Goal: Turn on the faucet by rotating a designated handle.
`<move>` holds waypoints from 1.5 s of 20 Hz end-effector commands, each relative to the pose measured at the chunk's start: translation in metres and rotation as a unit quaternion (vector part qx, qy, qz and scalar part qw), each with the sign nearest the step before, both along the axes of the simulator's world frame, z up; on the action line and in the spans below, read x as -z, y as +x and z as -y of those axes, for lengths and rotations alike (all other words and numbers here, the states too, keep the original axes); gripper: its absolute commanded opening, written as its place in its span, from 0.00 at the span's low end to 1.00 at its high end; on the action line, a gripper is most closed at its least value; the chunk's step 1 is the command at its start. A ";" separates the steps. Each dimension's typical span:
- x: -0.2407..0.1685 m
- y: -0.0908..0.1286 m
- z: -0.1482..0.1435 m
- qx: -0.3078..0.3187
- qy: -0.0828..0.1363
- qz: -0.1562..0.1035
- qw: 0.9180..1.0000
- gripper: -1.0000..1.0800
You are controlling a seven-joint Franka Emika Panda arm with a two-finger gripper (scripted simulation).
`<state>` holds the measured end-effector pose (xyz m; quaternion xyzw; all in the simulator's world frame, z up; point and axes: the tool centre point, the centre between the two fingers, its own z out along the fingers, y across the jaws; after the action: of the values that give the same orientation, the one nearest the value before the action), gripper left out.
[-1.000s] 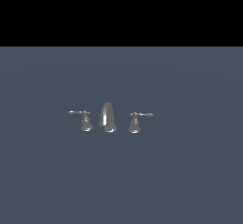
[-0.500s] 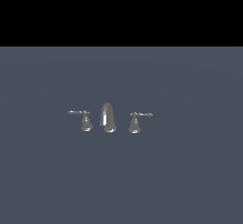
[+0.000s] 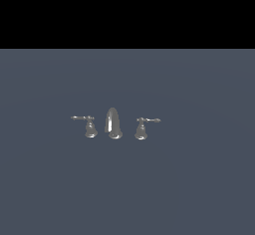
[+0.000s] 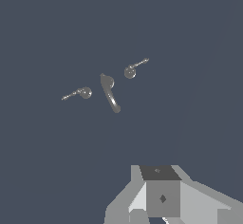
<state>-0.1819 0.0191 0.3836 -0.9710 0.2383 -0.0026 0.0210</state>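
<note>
Over the last 1 s only my gripper has moved, lowering: the faucet stands mid-table, far from every edge, its bulb-tipped handle is untouched, and my gripper is well apart from it, spread or closed I cannot tell.

floor: flat slate-grey, bare | backdrop: solid black | light: even, no shadows

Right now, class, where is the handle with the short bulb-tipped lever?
In the exterior view, the handle stands on the right of the arched spout, its lever pointing away from it.

No legible text or markings anywhere
</note>
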 end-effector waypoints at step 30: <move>0.216 0.138 0.048 0.385 -0.007 -0.012 0.923 0.00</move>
<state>-0.0488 -0.0237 0.1783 -0.8154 0.5788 -0.0003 0.0096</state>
